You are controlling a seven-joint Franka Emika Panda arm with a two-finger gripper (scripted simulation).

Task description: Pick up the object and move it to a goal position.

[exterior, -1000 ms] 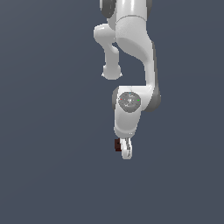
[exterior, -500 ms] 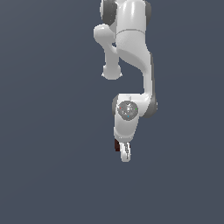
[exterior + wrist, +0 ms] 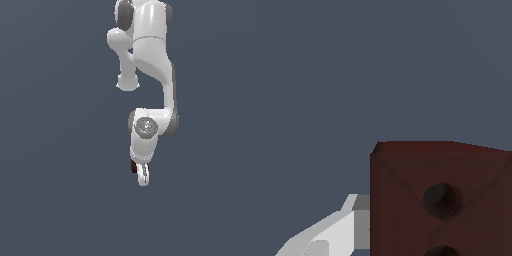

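Hanging low at the object (image 3: 441, 200), jaws' state impossible to tell.

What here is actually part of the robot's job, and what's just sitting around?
Part of the job:
- the dark reddish-brown block with dark dots on one face, seen close up in the wrist view
- the gripper, down at the block; one white finger shows next to it

Just lying about:
- nothing visible; only a plain grey-blue background surrounds the arm
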